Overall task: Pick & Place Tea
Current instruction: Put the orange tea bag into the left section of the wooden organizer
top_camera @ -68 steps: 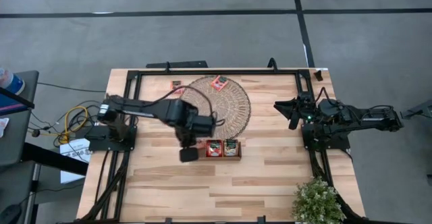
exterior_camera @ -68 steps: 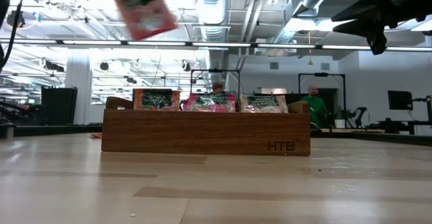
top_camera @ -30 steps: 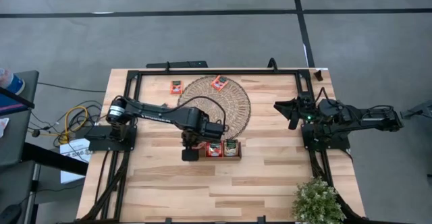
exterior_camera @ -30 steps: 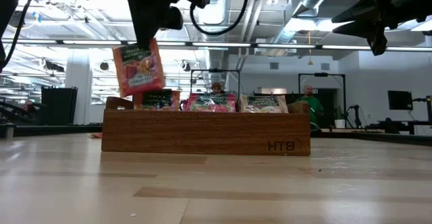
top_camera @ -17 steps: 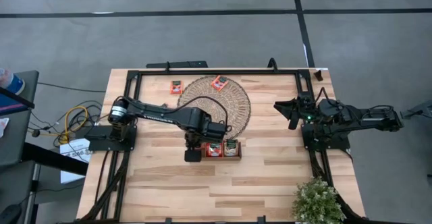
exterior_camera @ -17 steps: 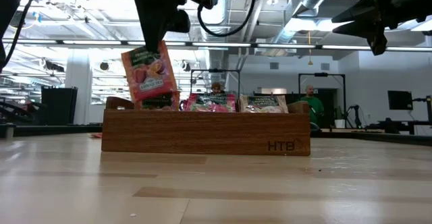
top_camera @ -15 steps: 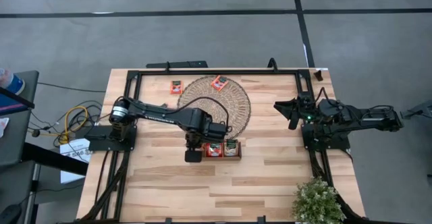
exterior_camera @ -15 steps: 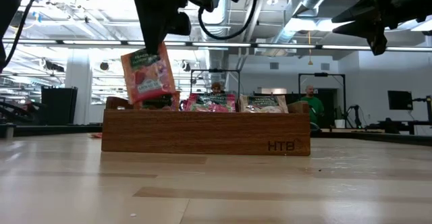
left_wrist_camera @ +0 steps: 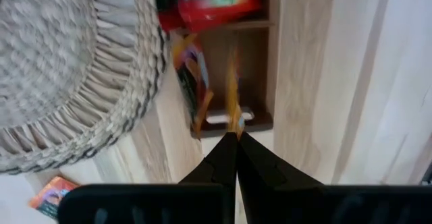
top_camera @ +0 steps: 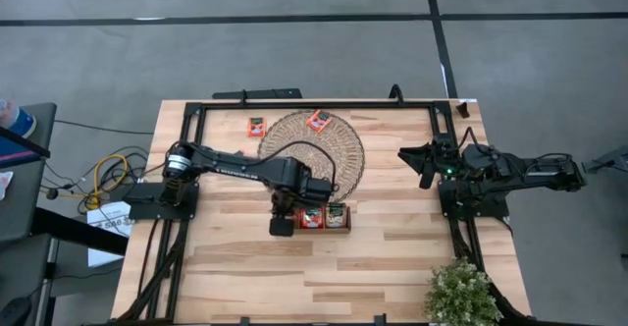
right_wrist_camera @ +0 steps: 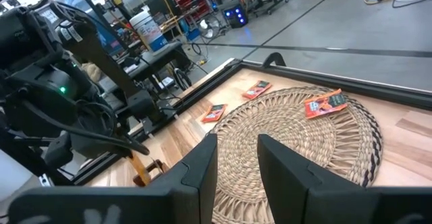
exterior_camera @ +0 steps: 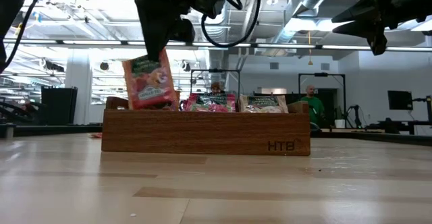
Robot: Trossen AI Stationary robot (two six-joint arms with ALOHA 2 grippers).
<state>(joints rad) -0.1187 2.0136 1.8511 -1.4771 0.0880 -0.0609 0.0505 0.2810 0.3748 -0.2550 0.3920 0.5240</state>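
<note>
My left gripper (top_camera: 285, 211) points straight down over the left end compartment of the brown wooden tray (exterior_camera: 206, 133), shut on a red-orange tea sachet (exterior_camera: 148, 84). The sachet's lower edge is down at the tray's rim. Other sachets stand in the tray's compartments (exterior_camera: 214, 102), and one leans in the end compartment (left_wrist_camera: 192, 82). One sachet (top_camera: 317, 120) lies on the round woven mat (top_camera: 329, 164) and two lie on the table beside it. My right gripper (right_wrist_camera: 235, 162) waits open at the table's right side, above the table. My left gripper pinches the sachet's top edge (exterior_camera: 150, 61) between its two fingers, coming from above and pointing down. The sachet hangs below the fingers, slightly tilted, edge-on in the wrist view (left_wrist_camera: 234, 116). Whether its lower edge touches the tray I cannot tell.
A black frame (top_camera: 294, 103) runs round the table's edges. A small green plant (top_camera: 461, 292) stands at the near right corner. Bare wood lies in front of the tray (exterior_camera: 216, 183). People show in the room beyond the table (exterior_camera: 312, 102).
My left gripper has sunk and gone a little toward the table's right edge, over the tray's left compartment, staying shut. The sachet has come down with it, from clear above the tray to its lower edge at the rim.
</note>
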